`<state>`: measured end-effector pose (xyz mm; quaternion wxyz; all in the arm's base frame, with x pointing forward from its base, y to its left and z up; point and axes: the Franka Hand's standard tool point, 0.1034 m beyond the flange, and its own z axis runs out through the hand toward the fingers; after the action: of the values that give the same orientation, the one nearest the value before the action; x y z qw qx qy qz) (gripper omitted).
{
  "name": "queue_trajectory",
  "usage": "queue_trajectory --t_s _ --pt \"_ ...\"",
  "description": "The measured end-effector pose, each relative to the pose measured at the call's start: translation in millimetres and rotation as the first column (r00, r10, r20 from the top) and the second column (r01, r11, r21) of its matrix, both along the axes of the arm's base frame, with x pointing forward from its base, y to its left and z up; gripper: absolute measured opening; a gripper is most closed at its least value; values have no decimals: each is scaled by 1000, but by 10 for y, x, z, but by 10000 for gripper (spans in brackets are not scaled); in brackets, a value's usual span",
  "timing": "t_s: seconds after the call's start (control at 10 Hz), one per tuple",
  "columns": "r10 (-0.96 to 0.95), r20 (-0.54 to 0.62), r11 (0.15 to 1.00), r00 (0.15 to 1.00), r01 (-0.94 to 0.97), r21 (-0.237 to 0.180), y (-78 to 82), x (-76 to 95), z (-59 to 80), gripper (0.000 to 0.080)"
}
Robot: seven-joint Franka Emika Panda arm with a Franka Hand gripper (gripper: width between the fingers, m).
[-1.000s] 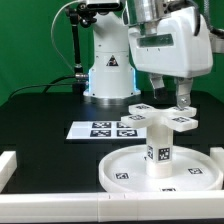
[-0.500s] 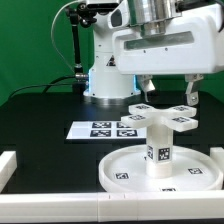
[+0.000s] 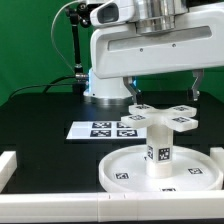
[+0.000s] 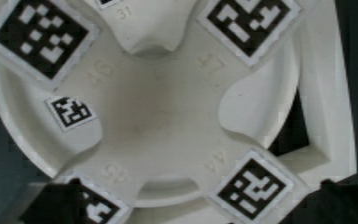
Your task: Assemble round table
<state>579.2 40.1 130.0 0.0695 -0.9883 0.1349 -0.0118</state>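
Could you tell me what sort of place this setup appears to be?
Probably a robotics lab bench: a black table before a green backdrop, a marker board of square tags, and tagged white furniture parts such as the round disc.

The exterior view faces the arm across the surface [image 3: 40, 110]; the wrist view looks closely down onto the shared cross-shaped base [image 3: 160, 117] [image 4: 167, 100].

base [image 3: 160, 118] on leg [image 3: 159, 148], on disc [image 3: 125, 170]
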Motion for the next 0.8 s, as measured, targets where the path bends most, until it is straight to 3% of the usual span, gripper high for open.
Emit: queue_trajectory --t_s 0.2,0.4,0.6,0.8 --pt "110 14 994 994 -109 -7 -10 -1 -3 648" --pt "317 31 948 948 -315 -50 -18 4 -4 648" --pt "532 26 845 847 -527 -92 37 -7 -7 648" --pt "671 25 739 741 -667 -93 71 -36 -22 648"
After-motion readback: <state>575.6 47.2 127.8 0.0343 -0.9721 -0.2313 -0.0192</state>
